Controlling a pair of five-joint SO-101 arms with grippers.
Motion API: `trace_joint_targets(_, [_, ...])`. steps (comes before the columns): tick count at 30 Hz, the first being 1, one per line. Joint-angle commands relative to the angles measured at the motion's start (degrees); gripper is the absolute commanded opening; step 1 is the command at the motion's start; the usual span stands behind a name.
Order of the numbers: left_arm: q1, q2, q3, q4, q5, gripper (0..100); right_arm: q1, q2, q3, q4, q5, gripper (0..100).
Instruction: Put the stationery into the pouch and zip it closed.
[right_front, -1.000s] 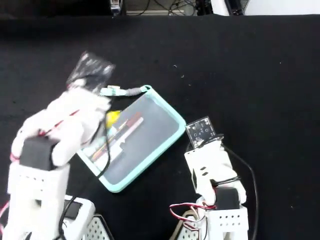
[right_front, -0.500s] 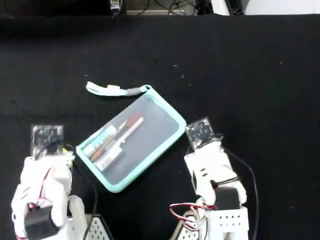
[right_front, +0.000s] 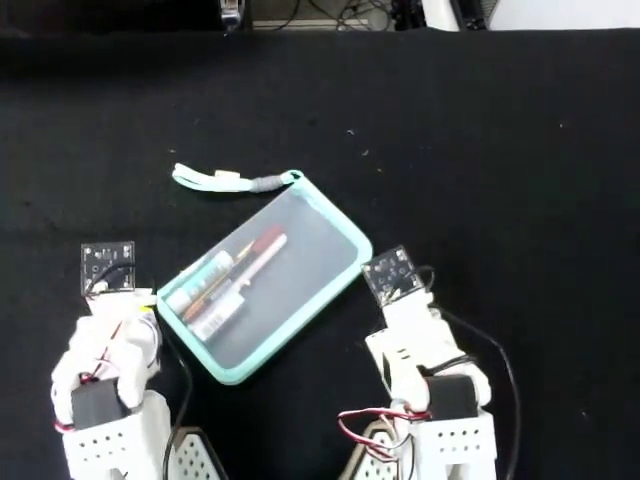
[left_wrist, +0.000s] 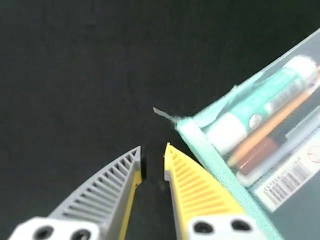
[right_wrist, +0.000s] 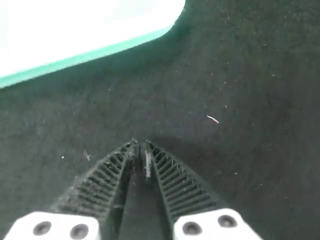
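The clear pouch (right_front: 268, 283) with a teal rim lies slanted at mid-table, its strap (right_front: 222, 181) trailing from the far corner. Inside it lie a glue stick (left_wrist: 260, 115), pens and a pencil (right_front: 240, 268). My left gripper (right_front: 108, 268) sits near the table's front, just left of the pouch's near-left corner (left_wrist: 186, 128). In the left wrist view its fingertips (left_wrist: 153, 149) stand a narrow gap apart with nothing between them. My right gripper (right_front: 390, 274) rests just right of the pouch, and its black fingers (right_wrist: 140, 145) are together and empty, with the pouch's teal edge (right_wrist: 90, 54) ahead.
Black cloth (right_front: 500, 150) covers the whole table. Both arm bases (right_front: 430, 440) stand at the front edge with loose wires (right_front: 365, 425) beside them. Cables and gear (right_front: 330, 12) lie beyond the far edge.
My left arm has drawn back from over the pouch's left end to the front left of the table, uncovering the pouch and strap. My right gripper has shifted slightly toward the front.
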Motion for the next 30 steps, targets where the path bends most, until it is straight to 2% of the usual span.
trace_joint_targets(1, [0.66, -1.67, 3.47, -0.79, 2.55, 9, -0.53, -3.47, 0.13, 0.09, -6.68, 1.2])
trace_joint_targets(9, [1.98, -1.23, 5.14, -0.7, 3.08, 9, -0.53, -3.47, 0.13, 0.18, -18.29, 1.2])
trace_joint_targets(17, [2.68, -1.14, 5.14, -1.23, 13.45, 9, -0.35, -3.47, 0.13, 0.18, -18.46, 1.2])
trace_joint_targets(30, [2.24, -1.05, 5.14, -0.7, 13.89, 9, -0.18, -4.35, 0.04, 0.44, -18.46, 1.2])
